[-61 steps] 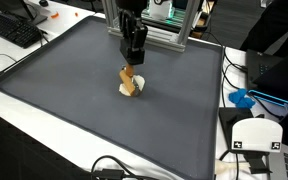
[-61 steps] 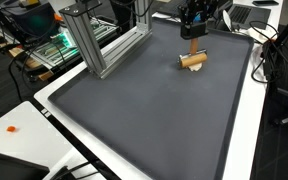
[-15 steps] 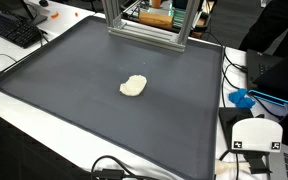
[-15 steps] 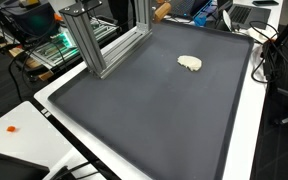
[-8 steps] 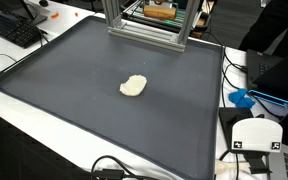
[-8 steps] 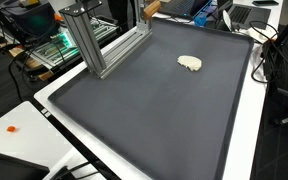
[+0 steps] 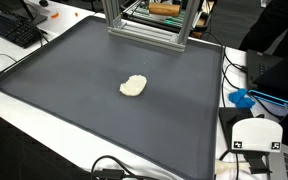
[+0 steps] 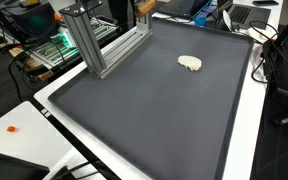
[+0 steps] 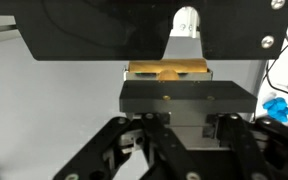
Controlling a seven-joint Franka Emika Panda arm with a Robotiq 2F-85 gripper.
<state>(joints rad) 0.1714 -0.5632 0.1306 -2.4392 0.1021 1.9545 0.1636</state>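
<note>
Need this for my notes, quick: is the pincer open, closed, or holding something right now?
Pincer: closed, holding a tan roller by its handle, seen in the wrist view.

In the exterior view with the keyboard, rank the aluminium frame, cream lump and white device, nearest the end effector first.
1. Aluminium frame, at the back, right by the end effector.
2. Cream lump, mid-mat.
3. White device, front corner, off the mat.

Your black two-fingered gripper [image 9: 168, 74] enters the wrist view from below, linkages folded inward, jaws clamped from both sides on the handle of a tan wooden roller [image 9: 154, 72], held level.
</note>
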